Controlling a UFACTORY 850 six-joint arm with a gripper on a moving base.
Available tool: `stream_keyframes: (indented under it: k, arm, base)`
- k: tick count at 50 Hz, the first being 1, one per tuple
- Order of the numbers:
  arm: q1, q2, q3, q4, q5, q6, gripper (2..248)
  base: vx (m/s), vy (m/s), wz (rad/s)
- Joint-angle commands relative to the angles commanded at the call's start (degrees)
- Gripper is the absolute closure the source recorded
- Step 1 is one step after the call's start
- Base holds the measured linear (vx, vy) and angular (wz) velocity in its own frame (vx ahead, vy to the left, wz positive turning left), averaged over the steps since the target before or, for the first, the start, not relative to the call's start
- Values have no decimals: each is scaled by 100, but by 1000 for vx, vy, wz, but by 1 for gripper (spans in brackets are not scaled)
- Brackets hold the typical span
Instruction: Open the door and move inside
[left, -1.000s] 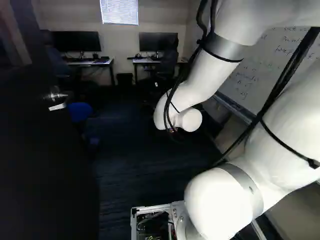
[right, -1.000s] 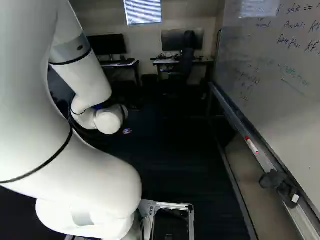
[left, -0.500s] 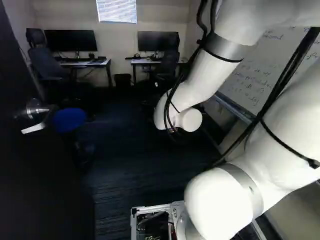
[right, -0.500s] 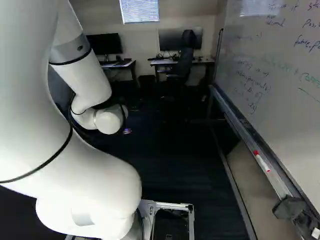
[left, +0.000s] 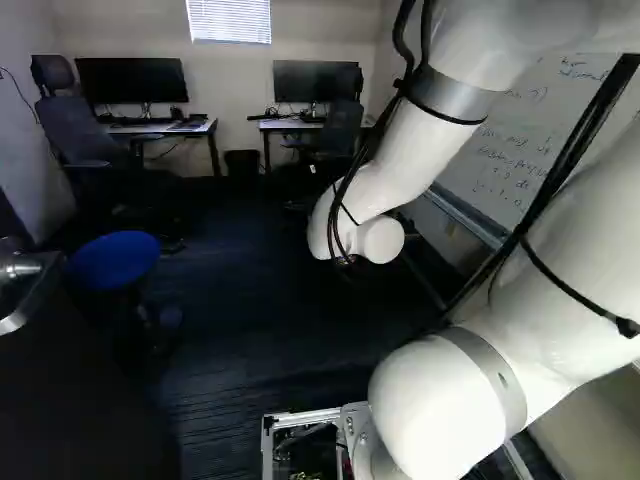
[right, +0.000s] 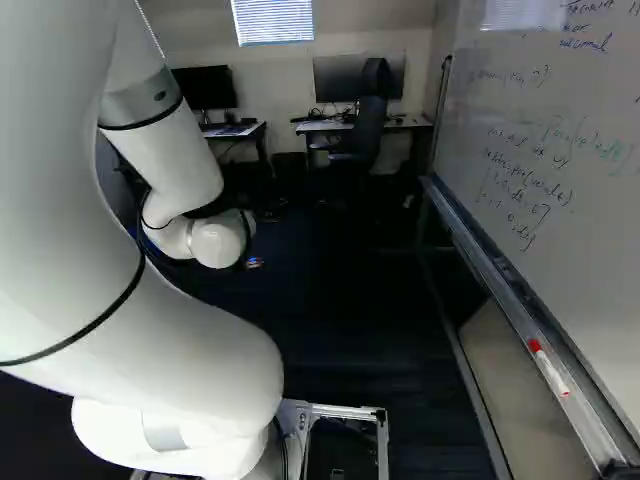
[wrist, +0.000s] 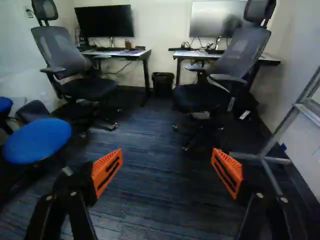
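Left base view had the task's dark door (left: 80, 400) standing open at its left, its metal handle (left: 18, 285) near the edge of that view. The white arm (left: 400, 150) was bent out ahead of the base, well apart from that handle. In the wrist view the end effector (wrist: 166, 167) stood wide, its orange pads (wrist: 107, 170) spread with only dark carpet (wrist: 150, 200) between and beyond them. A round blue stool (wrist: 37, 140) stood beside one finger. Further ahead were two surfaces (wrist: 117, 52) (wrist: 270, 60), each carrying a monitor (wrist: 105, 21) (wrist: 215, 20), with an office chair (wrist: 75, 65) (wrist: 215, 80) at each and a bin (wrist: 163, 82) between. At the right of the right base view, a red-capped marker (right: 550, 372) lay on the ledge (right: 500, 290) of a whiteboard (right: 560, 150) covered in handwriting.
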Motion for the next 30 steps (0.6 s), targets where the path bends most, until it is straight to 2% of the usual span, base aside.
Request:
stream_keyframes:
  k: [16,30]
  arm:
    - [0,0,0,0,0,0,3]
    - [0,0,0,0,0,0,3]
  base:
    - [222,5,-6]
    - [140,0,0]
